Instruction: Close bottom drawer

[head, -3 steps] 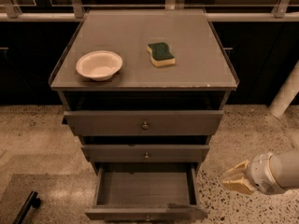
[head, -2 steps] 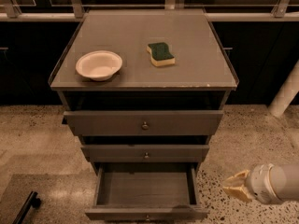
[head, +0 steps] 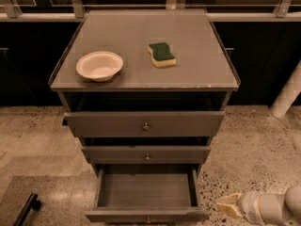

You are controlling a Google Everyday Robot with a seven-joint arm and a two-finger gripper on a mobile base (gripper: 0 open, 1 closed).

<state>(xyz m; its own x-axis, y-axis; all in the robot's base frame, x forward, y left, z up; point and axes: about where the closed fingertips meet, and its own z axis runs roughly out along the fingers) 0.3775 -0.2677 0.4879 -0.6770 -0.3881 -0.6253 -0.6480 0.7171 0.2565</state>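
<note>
The bottom drawer [head: 146, 191] of the grey cabinet stands pulled far out, and its inside looks empty. Its slim front panel [head: 117, 215] lies at the lower edge of the view, with a small round knob [head: 148, 219] at its centre. My gripper [head: 228, 205] is at the lower right, low over the floor. It sits just right of the drawer's front right corner and apart from it. Its pale tip points left toward the drawer.
The middle drawer [head: 146, 154] and top drawer [head: 145, 124] are each slightly out. On the cabinet top [head: 197, 69] stand a white bowl [head: 99, 65] and a green-and-yellow sponge [head: 162, 54]. A dark bar [head: 26, 208] lies on the floor at lower left. A white post [head: 287, 95] stands at right.
My gripper has moved down and a little left, closer to the bottom drawer's front right corner. The drawers, bowl and sponge have not moved.
</note>
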